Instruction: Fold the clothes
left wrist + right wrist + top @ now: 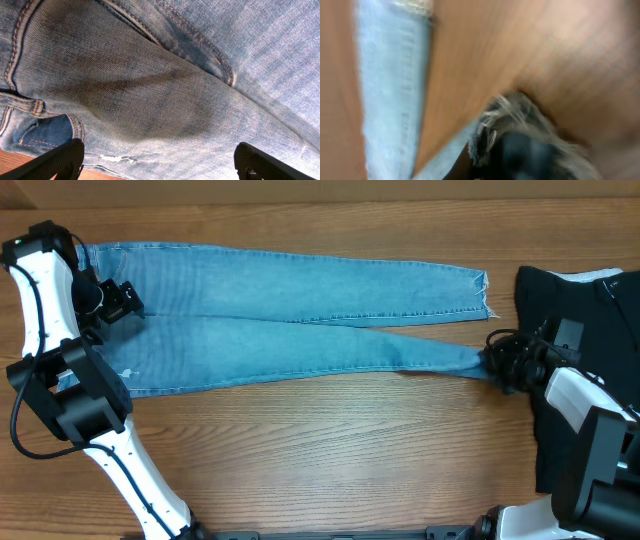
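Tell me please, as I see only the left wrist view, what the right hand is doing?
Observer: The right hand is shut on the frayed hem of one leg of the jeans.
Operator: Thank you. How do the legs lie?
Observer: Both lie stretched toward the right arm; the other hem lies free on the table.
Operator: Is anything beside them?
Observer: A black garment lies just past the hems, under the right arm.

Wood-grain worktop [330, 460] stretching out ahead of and beside the right fingers [493, 360], large black garment [548, 295] lying just behind those fingers, small white cloth [603, 277] showing at the garment's top edge, farther behind the fingers.
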Robot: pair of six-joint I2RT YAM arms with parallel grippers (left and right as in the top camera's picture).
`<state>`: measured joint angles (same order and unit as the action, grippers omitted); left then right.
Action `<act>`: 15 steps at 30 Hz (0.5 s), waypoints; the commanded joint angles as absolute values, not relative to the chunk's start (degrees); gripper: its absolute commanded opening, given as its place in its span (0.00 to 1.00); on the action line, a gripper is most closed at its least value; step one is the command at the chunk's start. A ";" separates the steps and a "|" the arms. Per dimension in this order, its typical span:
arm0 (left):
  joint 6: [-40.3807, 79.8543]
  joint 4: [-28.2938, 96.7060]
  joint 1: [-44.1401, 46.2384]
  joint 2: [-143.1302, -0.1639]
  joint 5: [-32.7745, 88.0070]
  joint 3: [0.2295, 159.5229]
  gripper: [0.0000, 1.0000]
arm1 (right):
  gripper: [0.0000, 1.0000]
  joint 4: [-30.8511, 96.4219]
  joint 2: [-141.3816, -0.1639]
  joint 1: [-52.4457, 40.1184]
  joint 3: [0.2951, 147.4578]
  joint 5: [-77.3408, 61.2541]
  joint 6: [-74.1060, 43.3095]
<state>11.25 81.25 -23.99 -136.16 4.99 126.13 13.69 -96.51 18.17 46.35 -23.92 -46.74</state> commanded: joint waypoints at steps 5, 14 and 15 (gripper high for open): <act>11.81 81.43 -23.99 -134.06 5.82 126.26 0.98 | 0.04 -4.51 -96.99 15.03 56.38 -60.77 -39.18; 11.81 81.76 -23.99 -134.06 5.82 126.26 0.99 | 0.04 25.89 -96.99 12.47 52.88 -64.93 -7.14; 11.84 81.65 -23.99 -134.06 5.85 126.26 0.99 | 0.04 31.35 -96.99 11.44 52.88 -59.05 -4.10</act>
